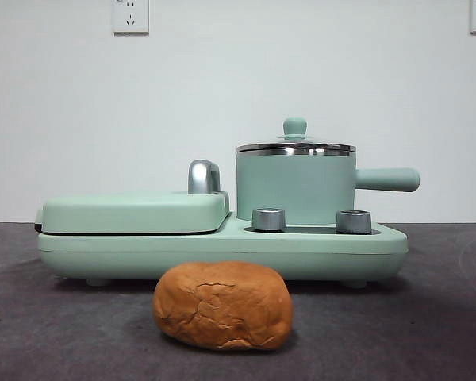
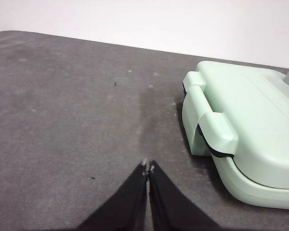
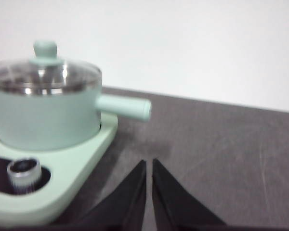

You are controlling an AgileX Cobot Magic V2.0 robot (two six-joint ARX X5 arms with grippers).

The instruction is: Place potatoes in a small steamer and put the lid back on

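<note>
Bread [image 1: 223, 305] on table, lid [image 1: 295, 146] blocks steamer [image 1: 295, 187] — left gripper [image 2: 148, 167], right gripper [image 3: 149, 162] clenched, empty, waiting.

Steamer [image 1: 295, 189] matt mint w/ shiny steel rim; lid [image 3: 43, 72] glass.

no readable text or labels anywhere

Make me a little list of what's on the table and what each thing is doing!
bread: lying on the dark table, in front of the cooker base
steamer: standing on the base, handle sideways
lid: on the steamer
grill plate: closed
left gripper: shut, holding nothing, beside grill plate
right gripper: shut, holding nothing, near steamer handle
</note>
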